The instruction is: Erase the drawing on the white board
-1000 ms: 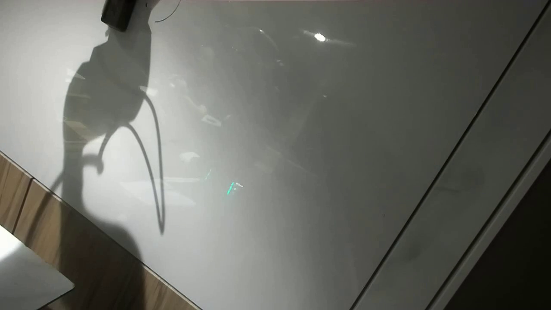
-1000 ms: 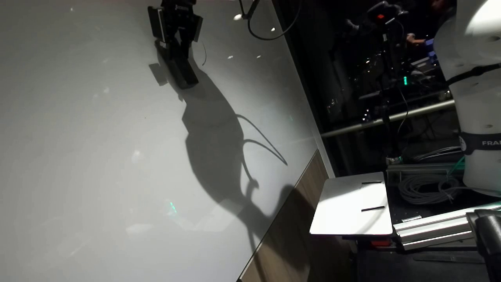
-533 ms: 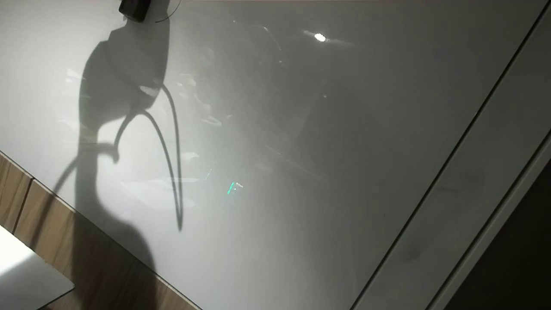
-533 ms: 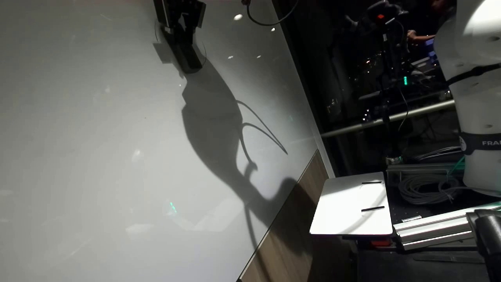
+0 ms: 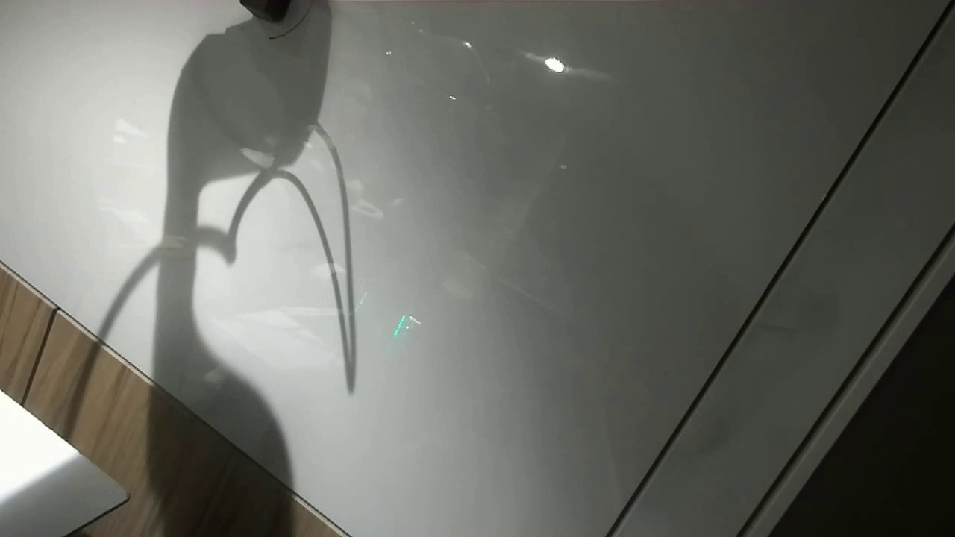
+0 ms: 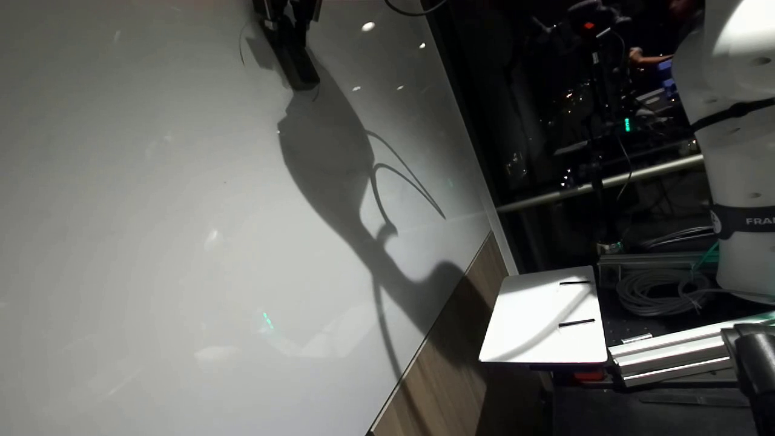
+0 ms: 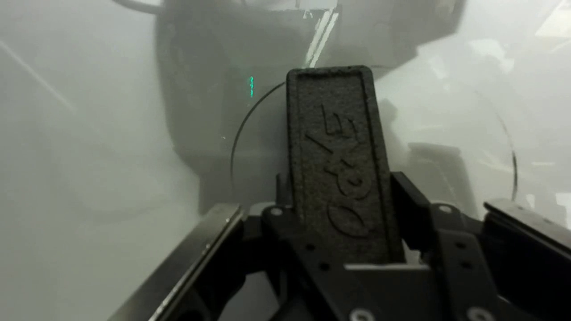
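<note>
Two fingers [image 7: 412, 209]: pressed in along opposite long sides of a dark block [image 7: 334, 133], pinching it.
Gripper [image 7: 341, 200]: stood at the lower edge of the wrist view and, partly cut off, at the top edge of an exterior view.
Dark block: jutted forward from the fingers, its face carved with marks hard to read.
Drawing [image 7: 243, 122]: a thin dark curve on both sides of the pinched block in the wrist view; the left part ran up to the block's far end and out of sight behind it, while the right part, broken and fainter, stood apart from the block.
White board [image 6: 151, 272]: glossy, spread behind the tool and well past it; whether the block touched it could not be told.
Shadow [image 6: 327, 163]: broad and grey, stretched down from the tool in both exterior views, thin loops beside it.
Wooden strip [image 5: 119, 418]: well below the tool in both exterior views, along the board's edge, partly in shadow.
White plate [image 6: 514, 303]: beyond the strip from the tool, bearing two short dark bars [image 6: 576, 323].
White arm section [image 6: 745, 157]: well to the right of the gripper in an exterior view.
</note>
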